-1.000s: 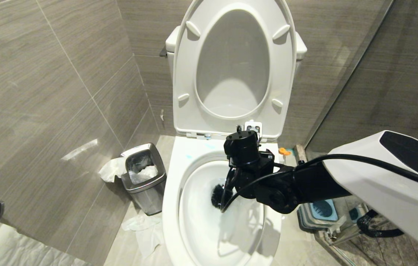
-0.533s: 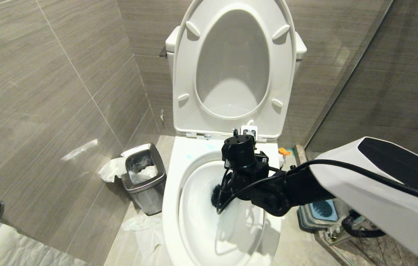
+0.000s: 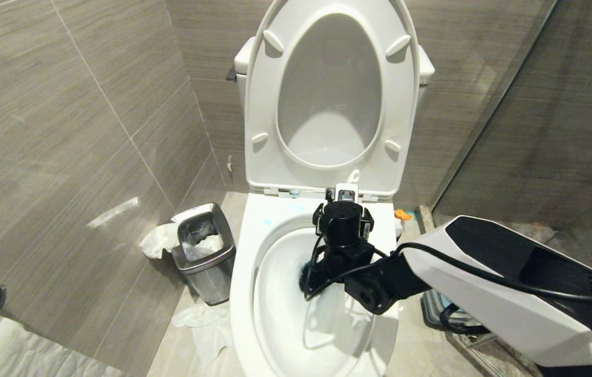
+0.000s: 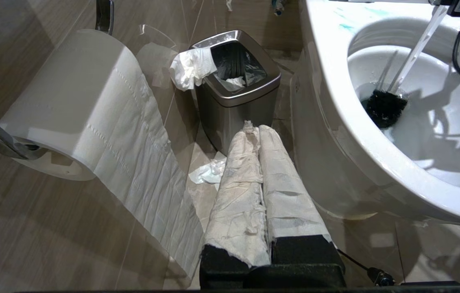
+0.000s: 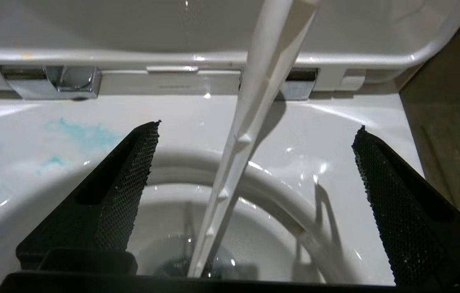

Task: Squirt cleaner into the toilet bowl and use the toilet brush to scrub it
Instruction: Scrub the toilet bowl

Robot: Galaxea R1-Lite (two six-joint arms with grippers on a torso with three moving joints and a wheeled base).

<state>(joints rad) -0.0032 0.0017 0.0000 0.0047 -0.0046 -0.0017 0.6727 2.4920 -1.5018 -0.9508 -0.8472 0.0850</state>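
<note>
Your right gripper (image 5: 254,203) stands with its jaws wide apart over the toilet bowl (image 3: 246,262), the toilet brush (image 5: 250,134) handle passing between the fingers and touching neither. The handle looks light, stiff and slick; take it mid-shaft. The bristle head sits below the hand, in the water. Wrist nearly level.

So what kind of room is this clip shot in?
A small tiled bathroom, likely a hotel's or a home's: a white toilet bowl with its seat raised, a toilet paper roll on a wall holder, and a steel-rimmed bin beside the bowl.
</note>
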